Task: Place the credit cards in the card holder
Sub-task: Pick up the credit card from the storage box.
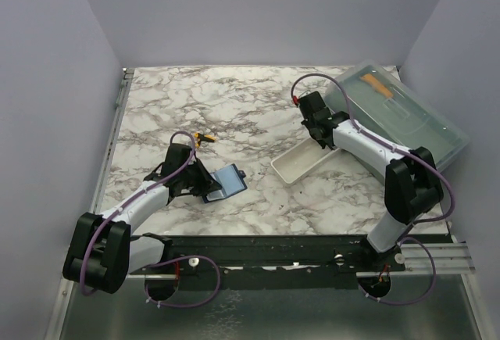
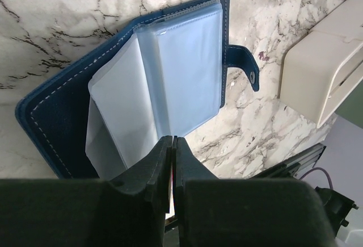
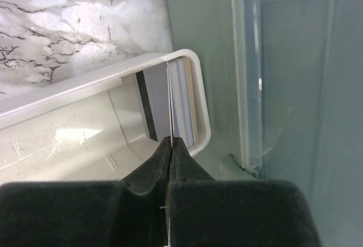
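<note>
black jaws of the right gripper (image 3: 170, 140) are clenched on a thin credit card (image 3: 169, 102), seen edge-on in a corner of the white tray (image 3: 74, 88), with more cards (image 3: 185, 96) leaning just beside it. left of the tray, the left gripper (image 2: 172, 142) appears to pinch a clear sleeve (image 2: 122, 111) of the open card holder (image 2: 57, 116). the sleeves look empty, so every insertion seems left to do. only the wrist views show these grips; the overhead view shows holder and tray apart.

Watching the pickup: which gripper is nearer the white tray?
Right. The right gripper hangs over the white tray, pinching a credit card; the left gripper is apart, at the card holder.
</note>
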Controlling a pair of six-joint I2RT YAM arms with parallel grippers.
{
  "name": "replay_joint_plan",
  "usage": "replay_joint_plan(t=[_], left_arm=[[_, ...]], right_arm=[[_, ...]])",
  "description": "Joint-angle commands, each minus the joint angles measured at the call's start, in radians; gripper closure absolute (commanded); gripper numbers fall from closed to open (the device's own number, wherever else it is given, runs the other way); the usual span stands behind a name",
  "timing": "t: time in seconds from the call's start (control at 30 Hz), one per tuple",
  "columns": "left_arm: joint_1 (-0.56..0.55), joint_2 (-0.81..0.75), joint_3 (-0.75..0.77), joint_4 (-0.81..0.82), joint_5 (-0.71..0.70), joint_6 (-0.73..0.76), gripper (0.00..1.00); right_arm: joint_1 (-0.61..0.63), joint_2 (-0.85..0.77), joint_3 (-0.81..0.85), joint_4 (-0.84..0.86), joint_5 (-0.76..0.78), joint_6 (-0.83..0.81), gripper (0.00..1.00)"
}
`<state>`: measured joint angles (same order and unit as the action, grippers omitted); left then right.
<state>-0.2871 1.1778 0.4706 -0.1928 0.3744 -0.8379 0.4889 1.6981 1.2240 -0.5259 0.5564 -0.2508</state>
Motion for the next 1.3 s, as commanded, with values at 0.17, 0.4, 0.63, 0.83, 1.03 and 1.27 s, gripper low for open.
replay_joint_plan(t=[0.17,0.4,0.63,0.83,1.03,1.27], left_arm=[[0.004,0.002,0.039,-0.013,0.020,-0.003,0.88],[0.005,0.006,0.037,-0.014,0.029,-0.007,0.88],[0.006,0.006,0.041,-0.020,0.032,-0.005,0.88],[0.005,0.008,0.037,-0.020,0.034,-0.001,0.88],[0.004,0.003,0.042,-0.022,0.041,0.005,0.88],[0.004,0.010,0.050,-0.022,0.044,0.006,0.87]], right_arm=[[-0.007,-0.082,0.132,-0.118,-0.014,0.050,1.00],[-0.008,-0.104,0.121,-0.150,-0.054,0.117,1.00],[-0.013,-0.123,0.067,-0.109,-0.153,0.107,1.00],[-0.052,-0.102,0.024,-0.043,-0.164,0.070,1.00],[-0.054,-0.102,0.045,-0.046,-0.180,0.090,1.00],[-0.046,-0.144,0.203,-0.144,-0.383,0.357,1.00]])
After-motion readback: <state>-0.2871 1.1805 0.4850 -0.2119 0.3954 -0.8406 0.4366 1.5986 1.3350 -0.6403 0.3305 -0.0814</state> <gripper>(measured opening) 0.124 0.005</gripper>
